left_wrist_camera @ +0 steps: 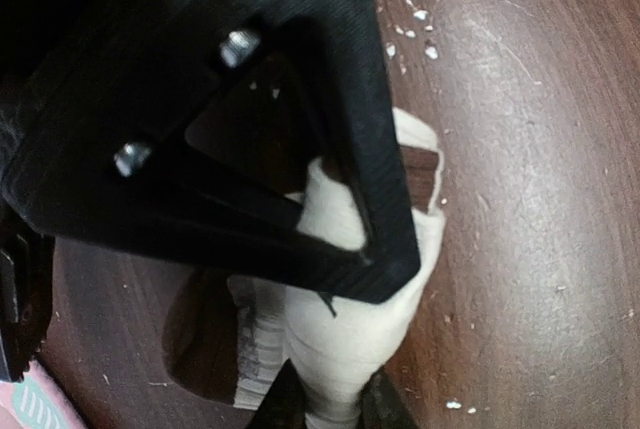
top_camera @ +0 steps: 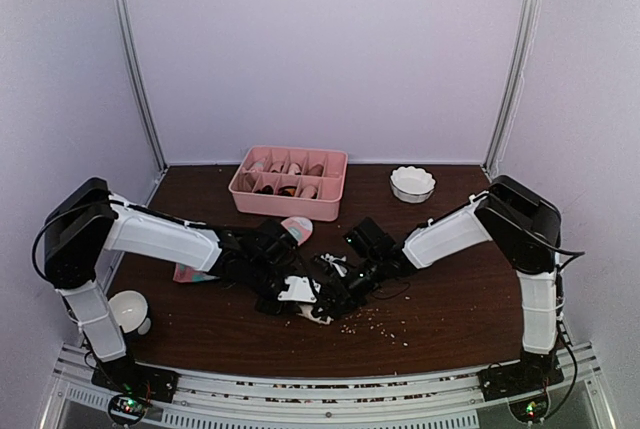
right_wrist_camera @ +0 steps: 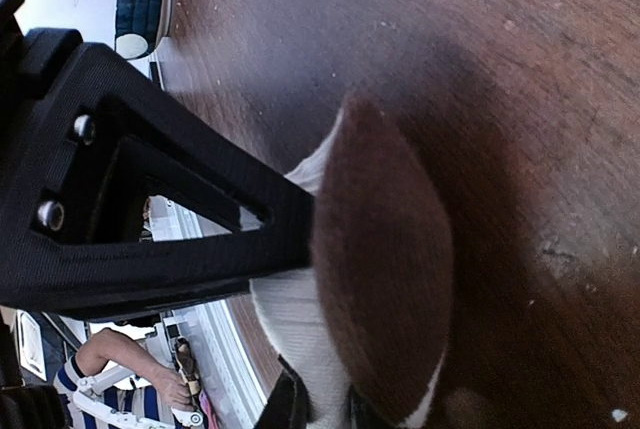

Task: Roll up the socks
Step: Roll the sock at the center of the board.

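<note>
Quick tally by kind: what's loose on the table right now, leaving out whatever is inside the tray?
Socks: 2, pink sock, cream sock
Trays: 1, pink tray
Bowls: 2, back bowl, near-left bowl
Total: 5

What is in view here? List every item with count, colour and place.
cream sock: one, cream with dark brown ends, front centre
pink sock: one, pink and teal, left of centre, before the tray
tray: one, pink, rear centre
bowl: one, white, rear right
cup: one, white inside, near left
crumbs: many, pale, front centre
table: one, dark brown
left gripper: one, black, shut on the cream sock
right gripper: one, black, shut on the cream sock
</note>
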